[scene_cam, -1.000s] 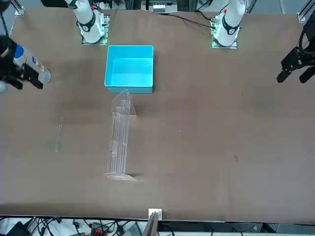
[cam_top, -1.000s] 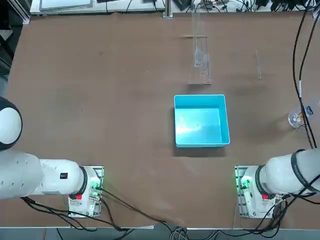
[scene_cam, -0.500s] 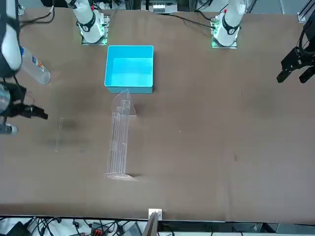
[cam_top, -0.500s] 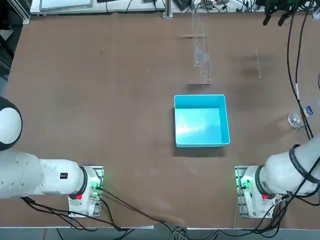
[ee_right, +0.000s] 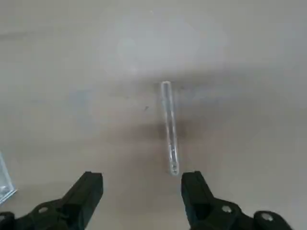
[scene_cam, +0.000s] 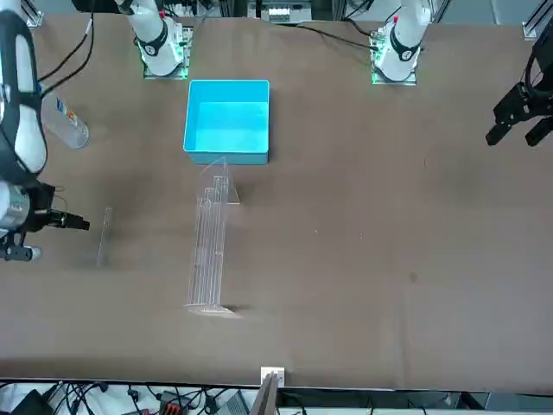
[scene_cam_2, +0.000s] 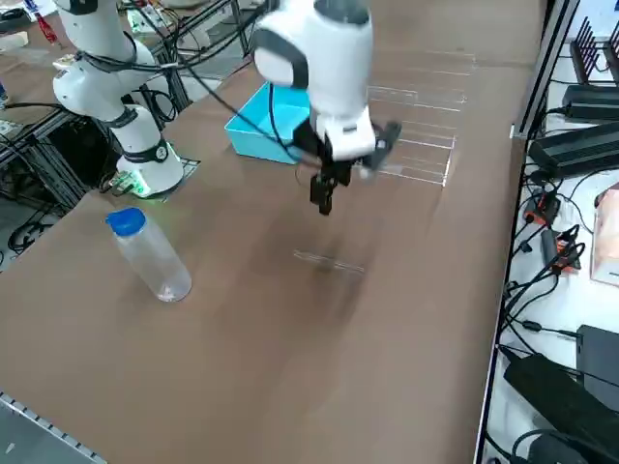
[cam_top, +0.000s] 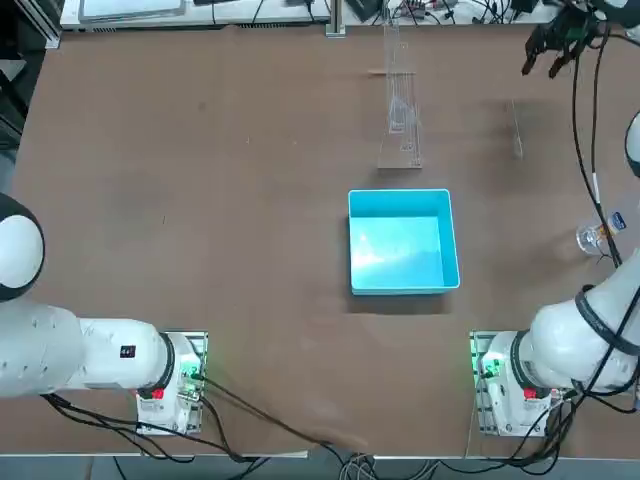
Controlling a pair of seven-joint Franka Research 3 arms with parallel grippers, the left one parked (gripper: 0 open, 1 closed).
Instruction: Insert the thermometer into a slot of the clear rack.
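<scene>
Since a second ago, your white right arm (scene_cam_2: pixel 343 87) has swung away from its base, carrying its black two-finger right gripper (cam_top: pixel 539 71) into the overhead view; the objects on the table lie where they did. Those fingers stand wide apart with nothing between them, above the broad brown tabletop (scene_cam_2: pixel 242 387).

You have the open, light-blue square box (cam_top: pixel 400 240) in the middle, and just beyond it the long, narrow transparent acrylic rack (scene_cam: pixel 206 259) with its thin rails. Well off to the right is the clear bottle with a blue cap (scene_cam_2: pixel 160 261), lying on its side; you can leave it alone.

Your thermometer, a very slim, clear glass-like stick (ee_right: pixel 170 127), lies flat on the tabletop, apart from everything, to the right of the rack. Expect it to be light, stiff, smooth and probably brittle, so it may roll or slip if one finger nudges it first. Centre it between the fingers, come down low without pressing it into the table, and close gently across its narrow width. You'd do well to take it near the middle or slightly toward one end, leaving the other free for the slot.
</scene>
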